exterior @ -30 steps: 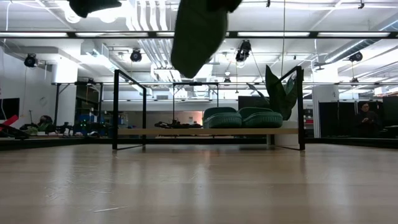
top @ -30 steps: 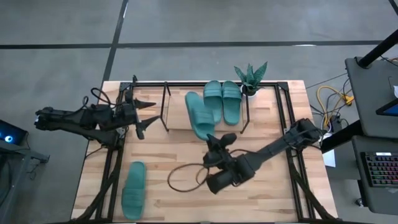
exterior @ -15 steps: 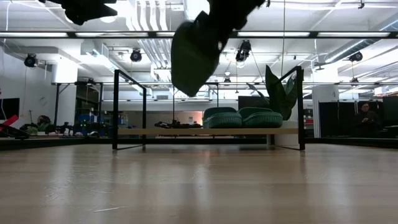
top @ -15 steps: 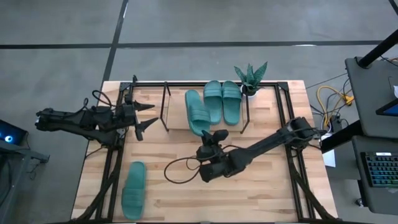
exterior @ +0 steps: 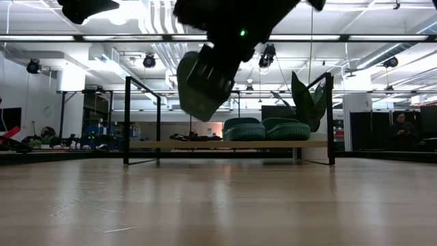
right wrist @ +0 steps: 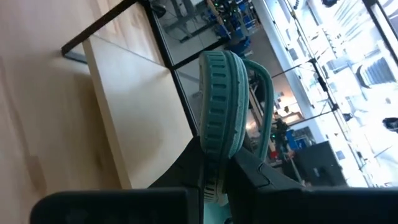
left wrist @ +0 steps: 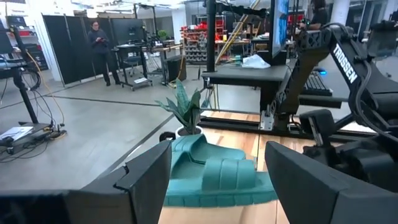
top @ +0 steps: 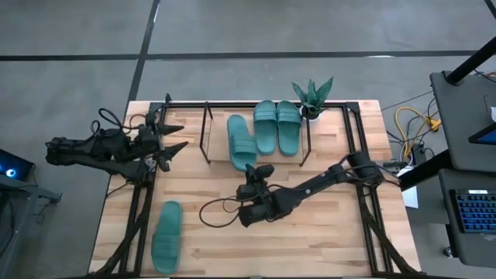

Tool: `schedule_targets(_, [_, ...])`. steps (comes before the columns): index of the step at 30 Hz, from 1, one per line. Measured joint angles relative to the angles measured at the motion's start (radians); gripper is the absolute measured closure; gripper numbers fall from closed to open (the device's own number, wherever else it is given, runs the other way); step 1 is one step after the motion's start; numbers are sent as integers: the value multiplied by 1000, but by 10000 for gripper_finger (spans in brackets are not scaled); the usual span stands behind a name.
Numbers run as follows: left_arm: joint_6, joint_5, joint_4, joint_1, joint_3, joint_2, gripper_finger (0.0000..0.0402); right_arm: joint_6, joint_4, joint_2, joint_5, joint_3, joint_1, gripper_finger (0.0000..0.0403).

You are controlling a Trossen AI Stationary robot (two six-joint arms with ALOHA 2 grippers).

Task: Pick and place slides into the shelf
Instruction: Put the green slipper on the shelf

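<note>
Left claw hovers with its fingers spread wide, empty, at the shelf's left end. One slide lies on the near-left worktop. Right claw is clamped on a slide raised above the shelf's middle. Two slides rest on its right part.

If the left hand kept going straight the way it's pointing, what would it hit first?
Probably the slide held up by the right hand; the open left hand points across the shelf toward it, though depth is unclear.
</note>
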Motion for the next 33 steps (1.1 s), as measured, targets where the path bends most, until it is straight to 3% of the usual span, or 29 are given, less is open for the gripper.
schedule_targets(15, [0, 0, -32, 0, -15, -9, 158, -43, -23, 82, 22, 31, -44, 375])
schedule_targets(33, [-1, 0, -34, 0, -15, -5, 158, -15, -38, 83, -62, -18, -55, 377])
